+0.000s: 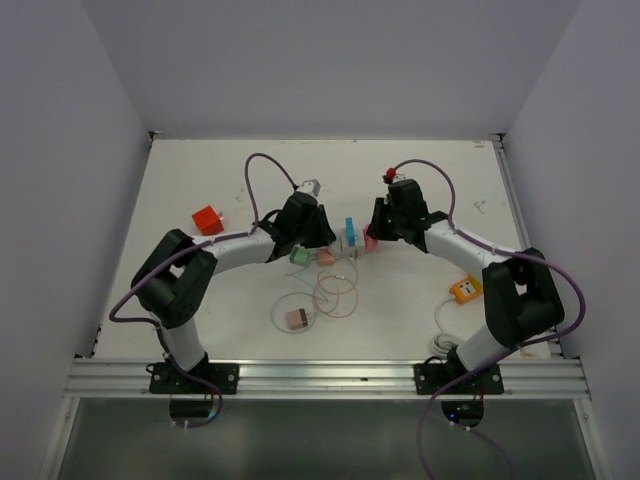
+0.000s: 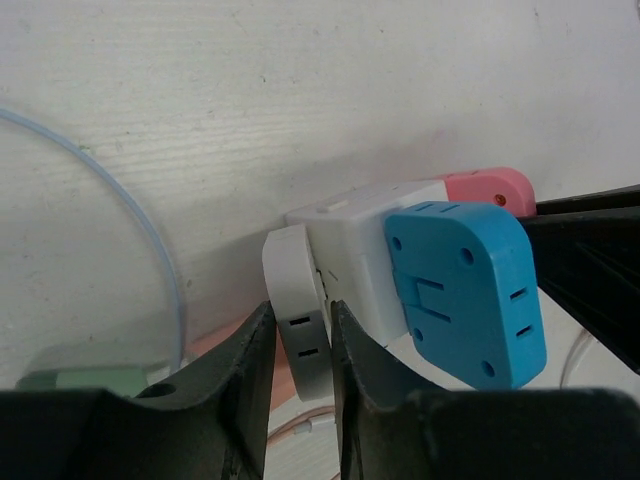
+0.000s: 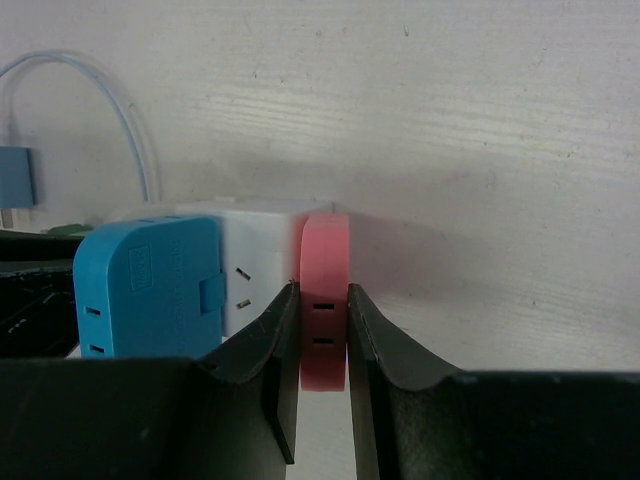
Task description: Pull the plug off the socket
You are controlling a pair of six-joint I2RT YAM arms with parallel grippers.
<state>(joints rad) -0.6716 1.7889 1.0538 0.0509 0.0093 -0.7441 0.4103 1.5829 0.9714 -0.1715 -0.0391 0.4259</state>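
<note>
On the white table [image 1: 200, 290] between grey walls [image 1: 60, 150], the socket cube [image 2: 350, 260] sits mid-table, long axis left-right, left gripper [image 2: 302, 318] closing on its white plug [image 2: 290, 260], right gripper [image 3: 323, 300] clenched on its pink plug [image 3: 325, 250].

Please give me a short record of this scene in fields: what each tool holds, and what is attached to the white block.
left tool: closing on the white plug
right tool: closed on the pink plug
socket block: white, between the two plugs
blue adapter: on another face of the block, not gripped
task state: both plugs sit against the block, not yet pulled off
</note>
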